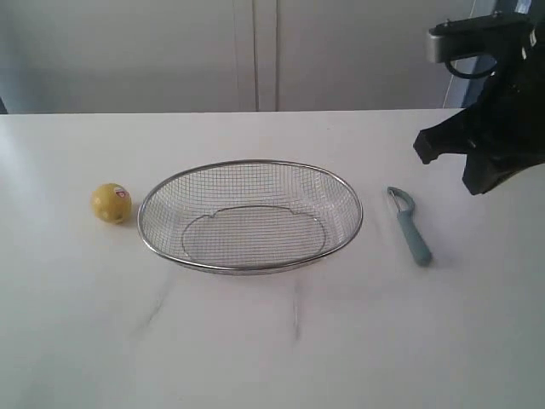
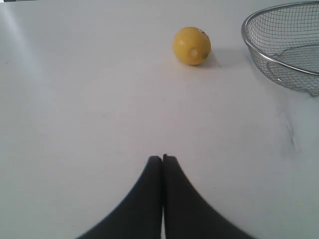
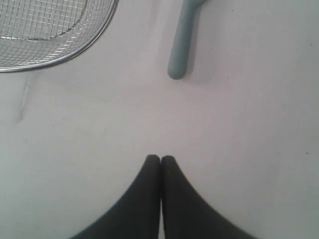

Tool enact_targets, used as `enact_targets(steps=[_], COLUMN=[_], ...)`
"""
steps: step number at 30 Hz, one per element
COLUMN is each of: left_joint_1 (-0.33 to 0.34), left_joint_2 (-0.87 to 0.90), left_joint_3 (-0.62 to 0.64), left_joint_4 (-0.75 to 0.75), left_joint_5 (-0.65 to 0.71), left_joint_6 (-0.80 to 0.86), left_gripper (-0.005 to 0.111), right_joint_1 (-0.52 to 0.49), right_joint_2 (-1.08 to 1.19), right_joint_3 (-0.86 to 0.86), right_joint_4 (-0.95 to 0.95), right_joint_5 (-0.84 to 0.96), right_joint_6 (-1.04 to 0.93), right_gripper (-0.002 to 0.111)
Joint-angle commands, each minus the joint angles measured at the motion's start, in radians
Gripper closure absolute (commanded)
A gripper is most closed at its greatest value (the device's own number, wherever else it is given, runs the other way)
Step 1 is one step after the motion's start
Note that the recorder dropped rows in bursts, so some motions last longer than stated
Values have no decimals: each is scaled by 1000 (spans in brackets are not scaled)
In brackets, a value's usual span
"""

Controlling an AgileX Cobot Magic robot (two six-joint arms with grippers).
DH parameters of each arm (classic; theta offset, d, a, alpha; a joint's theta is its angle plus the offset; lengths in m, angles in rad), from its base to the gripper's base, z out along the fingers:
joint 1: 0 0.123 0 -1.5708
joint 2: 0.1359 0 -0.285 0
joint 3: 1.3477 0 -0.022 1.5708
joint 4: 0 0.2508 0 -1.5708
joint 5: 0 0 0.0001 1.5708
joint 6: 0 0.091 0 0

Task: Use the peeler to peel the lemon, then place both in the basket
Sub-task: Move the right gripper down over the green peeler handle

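Note:
The yellow lemon (image 1: pixel 111 203) with its small red-and-white sticker rests on the white table, just left of the wire-mesh basket (image 1: pixel 170 256). To the right of the basket lies the peeler (image 1: pixel 410 226), teal-grey handle toward the front. In the left wrist view my left gripper (image 2: pixel 162 158) is shut and empty, well short of the lemon (image 2: pixel 192 46), with the basket's rim (image 2: pixel 259 55) off to one side. My right gripper (image 3: pixel 160 158) is shut too, holding nothing, some way from the peeler handle (image 3: pixel 179 50) and the basket (image 3: pixel 75 55). The right arm (image 1: pixel 498 128) hangs above the table's right side.
The white table (image 1: pixel 272 341) stretches bare in front of the basket. A pale wall with a vertical panel seam (image 1: pixel 255 51) stands behind the table's far edge. The basket holds nothing.

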Motion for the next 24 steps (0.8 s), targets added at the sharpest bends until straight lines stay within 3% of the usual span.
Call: enact_targets(steps=[1,7,15,24], left_joint_1=[-5,-5,-5,-5], left_joint_2=[-5,-5,-5,-5], left_joint_3=[3,3,3,3], left_joint_4=[-6,-6,-6,-6], left_joint_5=[3,3,3,3], left_joint_6=[1,1,1,1], left_gripper=[107,107,107,107], right_joint_1=[1,1,-3,-110], right_joint_2=[58,176,239,406], right_joint_3=[-8,-21,-23,-140], right_joint_4=[-1,-5,-22,82], right_joint_5=[2,2,-125,-113], right_joint_6=[10,12,12,-19], right_gripper=[108,108,108,108])
